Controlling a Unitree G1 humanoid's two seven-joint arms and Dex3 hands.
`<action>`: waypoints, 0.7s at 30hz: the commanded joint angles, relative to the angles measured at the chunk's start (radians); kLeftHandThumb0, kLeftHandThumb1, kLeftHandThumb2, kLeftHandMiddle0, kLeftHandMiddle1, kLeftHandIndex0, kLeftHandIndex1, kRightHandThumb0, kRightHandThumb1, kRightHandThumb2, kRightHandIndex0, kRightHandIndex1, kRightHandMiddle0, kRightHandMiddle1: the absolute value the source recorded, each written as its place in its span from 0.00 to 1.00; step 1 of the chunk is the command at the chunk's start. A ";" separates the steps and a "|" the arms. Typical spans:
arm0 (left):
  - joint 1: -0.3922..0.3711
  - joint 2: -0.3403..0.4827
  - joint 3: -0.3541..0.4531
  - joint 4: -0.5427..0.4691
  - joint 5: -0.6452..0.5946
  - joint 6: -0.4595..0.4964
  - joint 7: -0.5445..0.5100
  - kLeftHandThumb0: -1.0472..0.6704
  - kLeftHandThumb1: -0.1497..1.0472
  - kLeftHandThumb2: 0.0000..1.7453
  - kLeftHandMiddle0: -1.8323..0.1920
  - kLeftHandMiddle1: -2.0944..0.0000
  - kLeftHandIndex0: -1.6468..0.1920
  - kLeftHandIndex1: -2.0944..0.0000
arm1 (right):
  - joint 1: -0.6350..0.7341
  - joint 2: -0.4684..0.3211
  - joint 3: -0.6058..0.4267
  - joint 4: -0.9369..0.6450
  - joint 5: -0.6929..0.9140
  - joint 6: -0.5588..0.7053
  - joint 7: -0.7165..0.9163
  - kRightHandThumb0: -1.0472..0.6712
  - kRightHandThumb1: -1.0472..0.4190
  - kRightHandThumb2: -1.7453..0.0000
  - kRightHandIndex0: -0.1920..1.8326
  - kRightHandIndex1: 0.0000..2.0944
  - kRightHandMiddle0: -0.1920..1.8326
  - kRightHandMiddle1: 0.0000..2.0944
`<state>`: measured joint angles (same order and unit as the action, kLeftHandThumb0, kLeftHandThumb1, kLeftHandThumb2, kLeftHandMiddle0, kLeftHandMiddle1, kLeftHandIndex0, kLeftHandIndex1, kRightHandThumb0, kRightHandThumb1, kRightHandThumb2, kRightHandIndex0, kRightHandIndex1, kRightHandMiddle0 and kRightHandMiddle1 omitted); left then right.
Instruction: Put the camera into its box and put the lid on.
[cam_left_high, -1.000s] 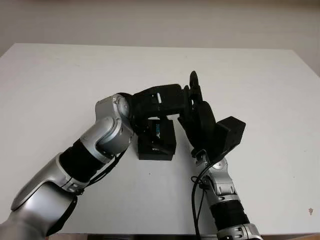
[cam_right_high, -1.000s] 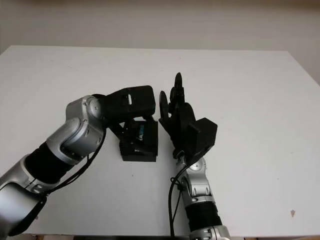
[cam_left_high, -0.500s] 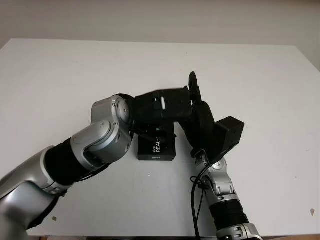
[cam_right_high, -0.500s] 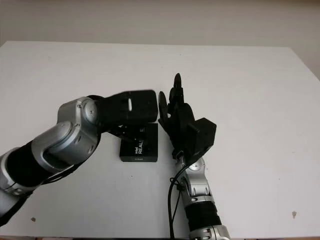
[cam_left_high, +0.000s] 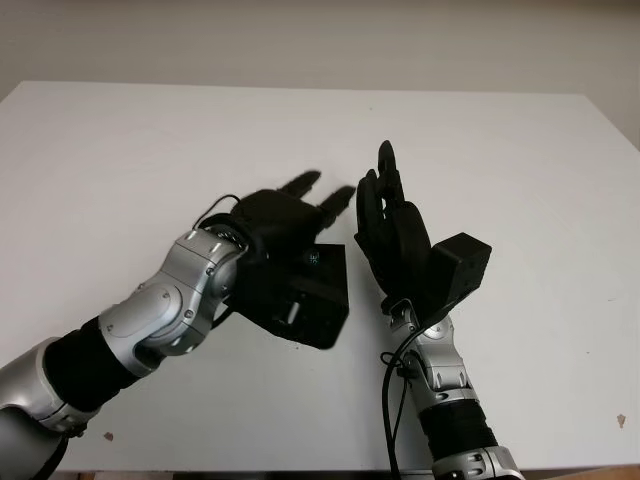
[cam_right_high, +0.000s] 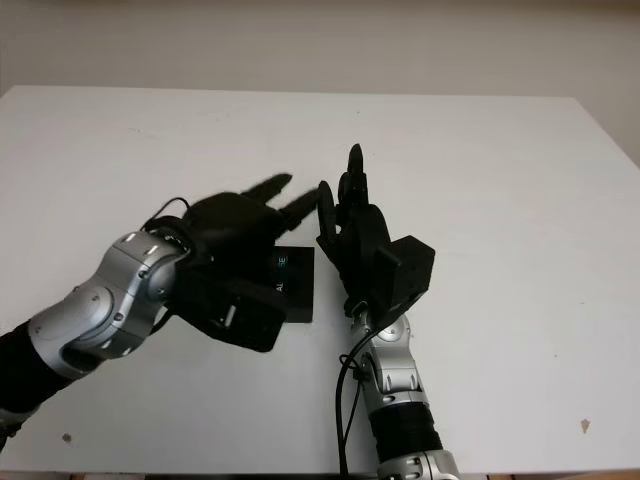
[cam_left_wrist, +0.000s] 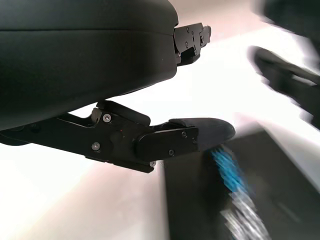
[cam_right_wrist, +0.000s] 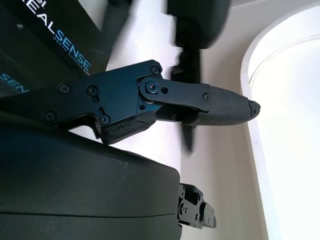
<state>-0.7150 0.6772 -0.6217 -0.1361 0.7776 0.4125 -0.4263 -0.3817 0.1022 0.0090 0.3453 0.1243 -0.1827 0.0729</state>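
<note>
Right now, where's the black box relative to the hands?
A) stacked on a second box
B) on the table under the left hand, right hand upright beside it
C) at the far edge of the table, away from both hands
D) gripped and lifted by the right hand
B: the black box lies on the white table, partly under the open left hand, with the open right hand upright just beside it.

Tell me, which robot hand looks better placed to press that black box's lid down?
Probably the left robot hand: it hovers open right over the black box. The right robot hand stands open beside the box.
</note>
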 joint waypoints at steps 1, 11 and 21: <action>0.034 -0.027 0.063 0.052 0.002 -0.037 0.074 0.23 1.00 0.31 1.00 1.00 1.00 1.00 | 0.014 0.004 -0.005 -0.023 0.004 -0.009 0.005 0.18 0.00 0.69 0.00 0.00 0.00 0.00; 0.194 -0.126 0.345 0.135 -0.261 -0.222 0.198 0.19 1.00 0.32 1.00 1.00 1.00 1.00 | 0.039 -0.021 -0.008 -0.079 0.000 0.034 0.005 0.19 0.00 0.69 0.00 0.00 0.00 0.00; 0.279 -0.354 0.606 0.098 -0.681 -0.187 0.197 0.21 1.00 0.36 1.00 1.00 1.00 1.00 | 0.053 -0.040 -0.030 -0.113 0.025 0.067 0.035 0.20 0.00 0.69 0.00 0.00 0.00 0.00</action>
<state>-0.4435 0.3448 -0.0406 -0.0352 0.1170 0.2482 -0.2434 -0.3370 0.0678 -0.0138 0.2538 0.1408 -0.1220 0.1026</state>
